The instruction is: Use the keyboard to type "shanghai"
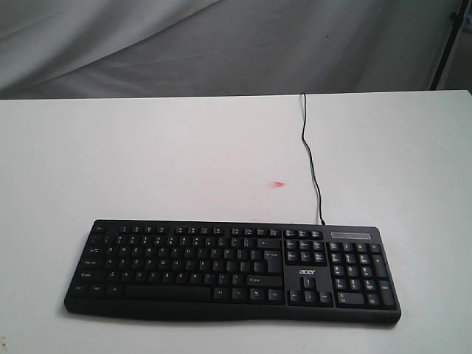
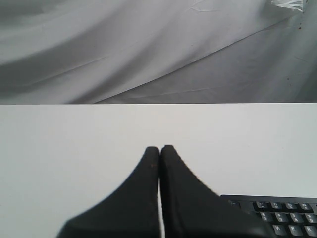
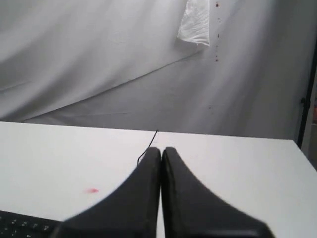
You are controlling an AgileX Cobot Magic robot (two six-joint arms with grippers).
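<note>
The black keyboard [image 1: 232,269] with white legends and an "acer" logo lies near the front edge of the white table, its thin black cable [image 1: 310,151] running away to the back. Neither arm shows in the exterior view. In the left wrist view my left gripper [image 2: 160,148] is shut with nothing between its fingers, above bare table, and a corner of the keyboard [image 2: 277,215] shows beside it. In the right wrist view my right gripper [image 3: 161,149] is shut and empty too, with a keyboard corner [image 3: 22,224] to one side and the cable [image 3: 147,146] beyond its tips.
The white table [image 1: 147,162] carries a small red mark [image 1: 279,184] behind the keyboard. A grey cloth backdrop [image 1: 221,44] hangs behind the table, and a dark stand [image 1: 446,44] rises at the back right.
</note>
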